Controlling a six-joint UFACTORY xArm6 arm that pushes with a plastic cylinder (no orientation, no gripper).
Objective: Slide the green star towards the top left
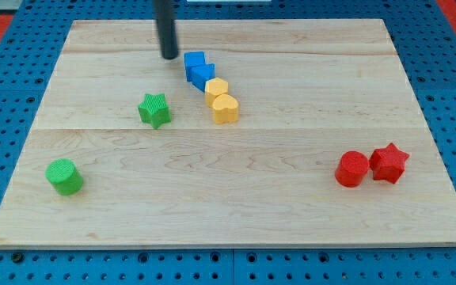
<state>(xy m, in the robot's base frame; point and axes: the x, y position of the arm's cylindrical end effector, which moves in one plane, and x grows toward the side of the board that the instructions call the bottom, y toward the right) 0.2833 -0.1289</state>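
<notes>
The green star (154,109) lies on the wooden board (291,198), left of centre. My tip (169,56) is at the end of the dark rod, near the view's top. It stands above and slightly right of the green star, well apart from it, and just left of a blue block (194,62).
Two blue blocks (199,70) touch each other right of the tip. Below them lie a yellow block (216,88) and a yellow heart (226,108). A green cylinder (64,176) sits at the lower left. A red cylinder (351,169) and a red star (389,163) sit at the lower right.
</notes>
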